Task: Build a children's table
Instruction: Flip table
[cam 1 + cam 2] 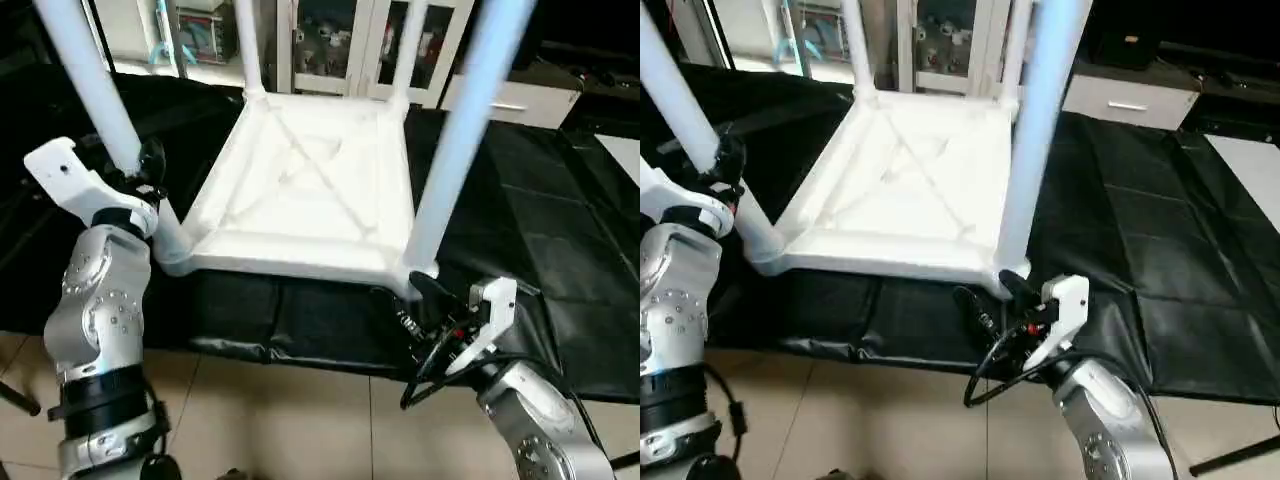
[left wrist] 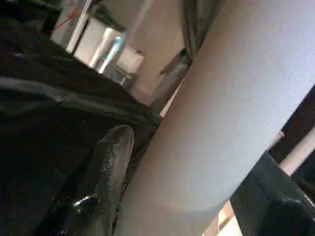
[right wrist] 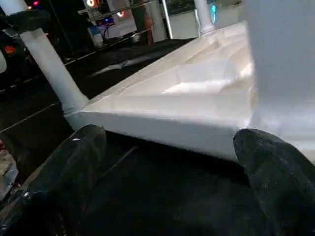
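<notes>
The children's table lies upside down on a black mat, its white tabletop [image 1: 300, 190] showing the X-ribbed underside. Its white legs stand up from the corner sockets: near-left leg [image 1: 95, 80], near-right leg [image 1: 460, 130] and two far legs [image 1: 248, 45]. My left gripper [image 1: 140, 165] is wrapped around the near-left leg low down; in the left wrist view that leg [image 2: 221, 113] fills the gap between both black fingers [image 2: 106, 167]. My right gripper [image 1: 992, 297] is open just in front of the near-right corner, touching nothing, with its fingers [image 3: 74, 162] spread wide before the tabletop's edge [image 3: 172, 123].
The black mat [image 1: 540, 230] covers the work surface and ends at a front edge above a tiled floor [image 1: 300, 420]. Cabinets with glass doors [image 1: 330, 40] stand behind. A cable [image 1: 430, 370] loops by my right wrist.
</notes>
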